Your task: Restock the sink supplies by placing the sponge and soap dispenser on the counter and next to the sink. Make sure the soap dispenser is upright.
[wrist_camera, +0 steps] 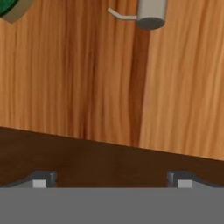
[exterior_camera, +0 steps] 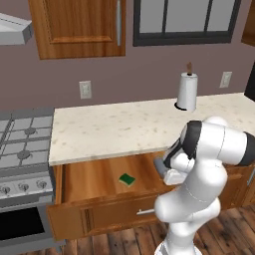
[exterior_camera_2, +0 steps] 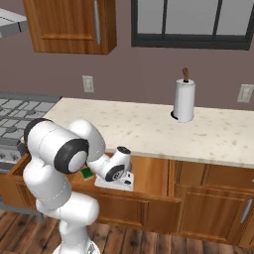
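Observation:
The green sponge (exterior_camera: 127, 179) lies flat on the floor of an open wooden drawer (exterior_camera: 89, 182) under the beige speckled counter (exterior_camera: 114, 130). A corner of the sponge (wrist_camera: 8, 8) shows at the top left of the hand view. The soap dispenser (wrist_camera: 151, 13), grey with a thin nozzle, lies on its side in the same drawer to the sponge's right. It also shows as the grey-blue soap dispenser (exterior_camera: 159, 165) beside my hand. My gripper (wrist_camera: 111, 182) hangs over the drawer, open, short of both things, with nothing between its fingers. The sink is out of view.
A white paper-towel roll (exterior_camera: 187, 92) stands at the back of the counter. A gas stove (exterior_camera: 25, 149) adjoins the counter on the left. Wall cabinets (exterior_camera: 79, 25) and a window (exterior_camera: 187, 20) hang above. My own arm (exterior_camera_2: 59, 149) hides part of the drawer in the right base view.

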Controlling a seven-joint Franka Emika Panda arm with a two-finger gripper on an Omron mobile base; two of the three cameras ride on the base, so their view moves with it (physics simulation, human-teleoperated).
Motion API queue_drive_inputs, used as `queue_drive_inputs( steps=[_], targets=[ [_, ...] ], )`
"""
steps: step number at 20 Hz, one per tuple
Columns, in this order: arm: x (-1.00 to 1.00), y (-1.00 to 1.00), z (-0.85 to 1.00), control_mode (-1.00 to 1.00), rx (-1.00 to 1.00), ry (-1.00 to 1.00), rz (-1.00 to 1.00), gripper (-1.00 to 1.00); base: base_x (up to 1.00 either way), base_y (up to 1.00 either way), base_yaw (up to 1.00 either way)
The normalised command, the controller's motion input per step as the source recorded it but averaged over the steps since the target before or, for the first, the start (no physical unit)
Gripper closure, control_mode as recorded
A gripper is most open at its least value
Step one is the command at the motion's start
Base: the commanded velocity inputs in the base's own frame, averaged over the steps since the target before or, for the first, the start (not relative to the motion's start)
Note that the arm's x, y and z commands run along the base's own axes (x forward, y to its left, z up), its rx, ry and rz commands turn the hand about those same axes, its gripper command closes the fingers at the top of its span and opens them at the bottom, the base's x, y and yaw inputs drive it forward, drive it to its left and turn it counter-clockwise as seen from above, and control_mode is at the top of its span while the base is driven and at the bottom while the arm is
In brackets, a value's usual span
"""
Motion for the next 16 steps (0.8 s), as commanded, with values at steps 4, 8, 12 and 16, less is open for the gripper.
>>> queue_drive_inputs(
  steps=[4,8,12,16],
  targets=[
    [-0.55,0.0,0.05,-1.0,0.0,0.05,0.0,-1.0,0.0,0.0,0.0],
    [0.2,0.0,0.28,-1.0,0.0,0.04,0.0,-1.0,0.0,0.0,0.0],
    [0.77,-0.02,0.18,-1.0,0.0,0.0,0.0,-1.0,0.0,0.0,0.0],
    [0.58,-0.09,0.01,-1.0,0.0,0.0,-0.01,-1.0,0.0,0.0,0.0]
  ],
)
